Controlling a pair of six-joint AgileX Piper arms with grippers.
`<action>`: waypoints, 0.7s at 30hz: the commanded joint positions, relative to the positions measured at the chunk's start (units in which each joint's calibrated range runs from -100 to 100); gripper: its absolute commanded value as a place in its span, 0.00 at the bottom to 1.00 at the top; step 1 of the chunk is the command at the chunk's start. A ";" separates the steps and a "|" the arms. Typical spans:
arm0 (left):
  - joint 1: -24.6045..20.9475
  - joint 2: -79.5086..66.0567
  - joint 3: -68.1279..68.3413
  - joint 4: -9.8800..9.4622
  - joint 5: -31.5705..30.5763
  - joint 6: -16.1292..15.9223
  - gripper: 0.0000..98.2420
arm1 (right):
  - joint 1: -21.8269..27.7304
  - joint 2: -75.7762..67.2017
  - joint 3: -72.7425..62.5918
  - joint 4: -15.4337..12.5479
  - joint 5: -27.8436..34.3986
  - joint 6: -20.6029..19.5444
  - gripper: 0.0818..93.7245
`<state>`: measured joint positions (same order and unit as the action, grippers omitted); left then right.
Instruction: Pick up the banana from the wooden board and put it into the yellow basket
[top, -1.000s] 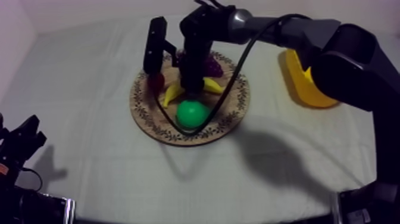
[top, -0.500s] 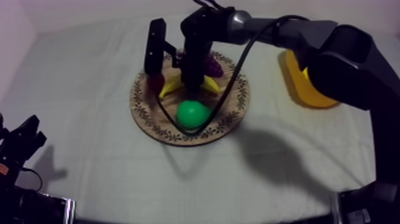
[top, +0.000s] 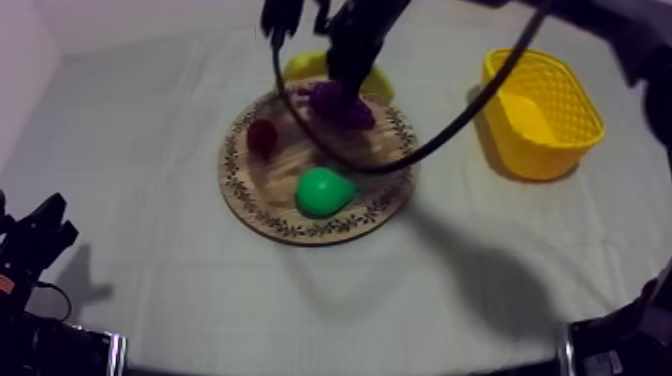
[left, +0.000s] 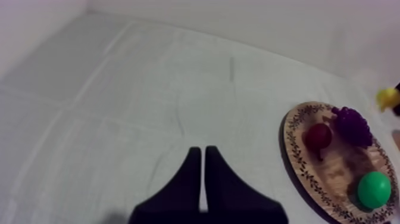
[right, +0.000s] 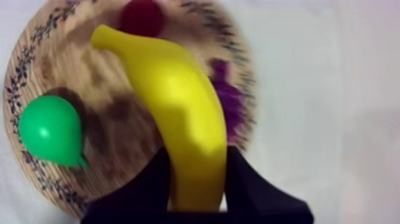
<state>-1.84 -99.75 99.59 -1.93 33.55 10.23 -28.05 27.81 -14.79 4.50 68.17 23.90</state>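
Right tool grasps the banana near its middle, above the wooden board, upper centre of the frame; yellow basket at right. The toy seems light, stiff, smooth, perhaps slippery. Left tool clenched, empty.

Between the black fingers of the right gripper is a plain yellow curved toy banana. Below the gripper, a round tan wooden board has a dark leaf-vine rim pattern. On it are a bright green toy pear, a deep purple bunch of toy grapes and a small red fruit. Off to the gripper's side is a yellow lattice-walled basket on grey-white cloth.
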 joint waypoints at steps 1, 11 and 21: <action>-0.01 0.00 -0.04 0.00 0.00 0.00 0.00 | 1.30 -8.90 2.67 0.42 -1.44 -1.38 0.15; -0.01 0.00 -0.04 0.00 0.00 0.00 0.00 | 5.37 -28.44 16.88 3.50 -3.91 -9.37 0.15; -0.01 0.00 -0.04 0.00 0.00 0.00 0.00 | 6.99 -38.93 24.00 9.03 1.25 -20.18 0.15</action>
<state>-1.84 -99.75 99.59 -1.93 33.55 10.23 -21.59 -10.13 8.44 12.65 69.02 7.28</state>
